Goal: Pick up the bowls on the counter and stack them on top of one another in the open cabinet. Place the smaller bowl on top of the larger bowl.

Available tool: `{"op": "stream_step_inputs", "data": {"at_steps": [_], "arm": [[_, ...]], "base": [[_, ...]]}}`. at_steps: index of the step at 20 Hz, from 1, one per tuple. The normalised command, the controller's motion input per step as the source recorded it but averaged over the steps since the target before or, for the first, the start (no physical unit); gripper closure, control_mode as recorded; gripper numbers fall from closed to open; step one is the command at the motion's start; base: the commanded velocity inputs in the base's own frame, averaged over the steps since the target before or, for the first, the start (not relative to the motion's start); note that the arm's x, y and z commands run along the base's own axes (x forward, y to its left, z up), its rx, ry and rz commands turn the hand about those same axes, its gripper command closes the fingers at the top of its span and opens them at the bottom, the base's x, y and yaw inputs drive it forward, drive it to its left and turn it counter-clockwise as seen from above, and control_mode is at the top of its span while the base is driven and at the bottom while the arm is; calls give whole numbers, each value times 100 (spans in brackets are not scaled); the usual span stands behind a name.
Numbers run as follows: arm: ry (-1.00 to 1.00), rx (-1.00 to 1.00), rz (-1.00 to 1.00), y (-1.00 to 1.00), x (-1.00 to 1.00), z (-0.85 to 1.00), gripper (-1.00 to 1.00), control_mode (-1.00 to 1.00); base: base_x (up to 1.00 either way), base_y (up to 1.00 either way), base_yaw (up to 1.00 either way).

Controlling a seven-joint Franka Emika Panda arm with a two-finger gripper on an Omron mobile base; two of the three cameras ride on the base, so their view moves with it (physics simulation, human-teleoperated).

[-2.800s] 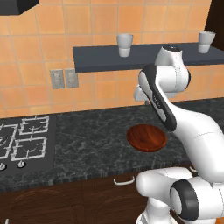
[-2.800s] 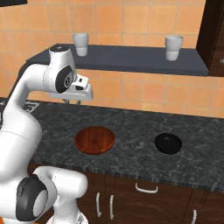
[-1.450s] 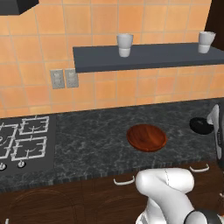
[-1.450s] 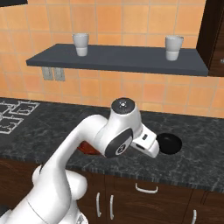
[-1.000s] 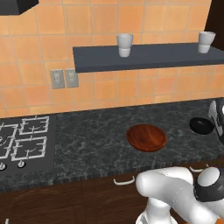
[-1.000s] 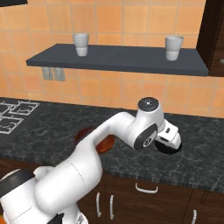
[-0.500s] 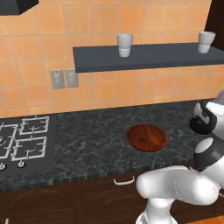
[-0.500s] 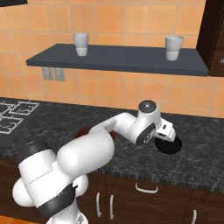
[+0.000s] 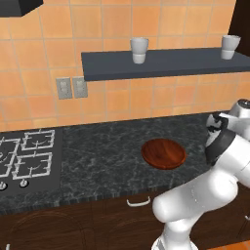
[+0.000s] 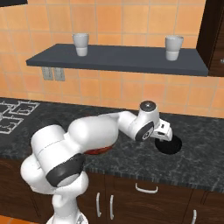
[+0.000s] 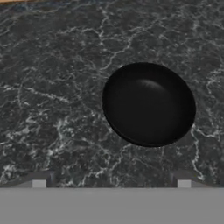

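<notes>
Near the counter's (image 10: pixel 205 131) right end, the wide-open gripper (image 10: pixel 164 133) is hovering over the smaller bowl (image 11: pixel 148 104), probably needing to descend next.

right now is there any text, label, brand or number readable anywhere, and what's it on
None: no readable text, label, brand or number in any view.
The two white cups on the shelf are plain.
The black bowl and the reddish-brown bowl carry no marking.
The wall outlets and the hob show no lettering.
</notes>
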Motion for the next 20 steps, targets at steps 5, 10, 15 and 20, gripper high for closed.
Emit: {"op": "stream_step_inputs", "data": {"at_steps": [5,10,15,20], "arm": [[12,-4,0,0,37,-24,-100,-100],[13,0,0,-3,36,-30,-100,-100],[9,-2,0,-37,18,-33,-100,-100],[6,-1,0,-23,22,-23,-100,-100]], "base": [[0,0,0],[0,0,0],[0,0,0],[0,0,0]]}}
